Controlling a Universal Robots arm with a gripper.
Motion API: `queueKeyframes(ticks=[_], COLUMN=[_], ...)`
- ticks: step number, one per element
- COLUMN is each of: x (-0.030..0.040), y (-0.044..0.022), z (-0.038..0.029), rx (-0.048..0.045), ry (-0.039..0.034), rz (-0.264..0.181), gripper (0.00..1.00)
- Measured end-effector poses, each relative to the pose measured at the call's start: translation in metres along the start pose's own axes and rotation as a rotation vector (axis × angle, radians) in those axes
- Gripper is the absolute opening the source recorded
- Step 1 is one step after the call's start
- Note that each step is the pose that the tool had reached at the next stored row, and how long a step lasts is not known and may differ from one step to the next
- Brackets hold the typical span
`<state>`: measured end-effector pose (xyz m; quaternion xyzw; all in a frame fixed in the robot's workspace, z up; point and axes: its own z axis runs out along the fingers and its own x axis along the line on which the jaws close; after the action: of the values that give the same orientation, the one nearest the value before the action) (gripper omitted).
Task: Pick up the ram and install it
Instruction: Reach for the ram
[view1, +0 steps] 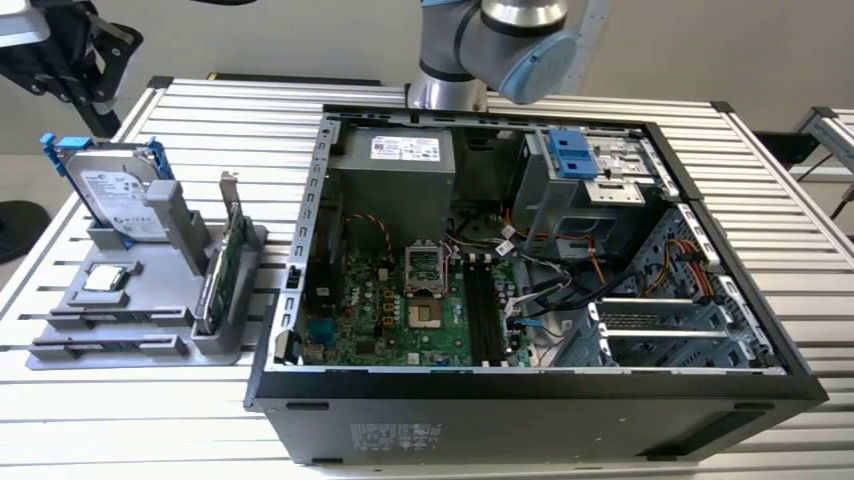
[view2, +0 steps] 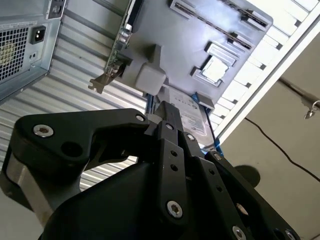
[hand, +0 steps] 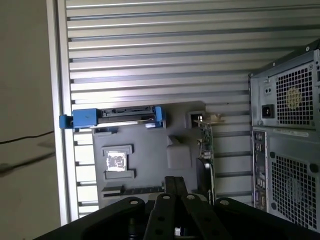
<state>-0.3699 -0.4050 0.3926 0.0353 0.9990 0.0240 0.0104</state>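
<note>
The ram (view1: 114, 316) looks like a thin dark strip lying edge-on in a slot of the grey holder (view1: 147, 352), at the exterior view's left, just in front of a square chip. The same ram strip appears in both wrist views (hand: 134, 190) (view2: 200, 20). My gripper (view1: 96, 112) hangs high above the holder's back corner, well apart from the ram. Its black fingers (hand: 170, 192) are pressed together with nothing between them, and in the second wrist view the gripper (view2: 167, 109) also looks shut. The open computer case (view1: 287, 300) shows long black memory slots (view1: 483, 310) on its board.
A silver hard drive in blue rails (view1: 114, 190) stands upright at the holder's back. A green card with a metal bracket (view1: 227, 260) stands on edge in the holder, at its right side. Cables and a drive cage (view1: 587, 190) crowd the case's right half.
</note>
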Motion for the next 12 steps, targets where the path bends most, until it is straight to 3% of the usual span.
queueKeyframes(ticks=[12], x=[0.0211], y=[-0.0017], z=[-0.0005], rx=[0.0000], ry=[0.0000], rz=[0.000], gripper=[0.00])
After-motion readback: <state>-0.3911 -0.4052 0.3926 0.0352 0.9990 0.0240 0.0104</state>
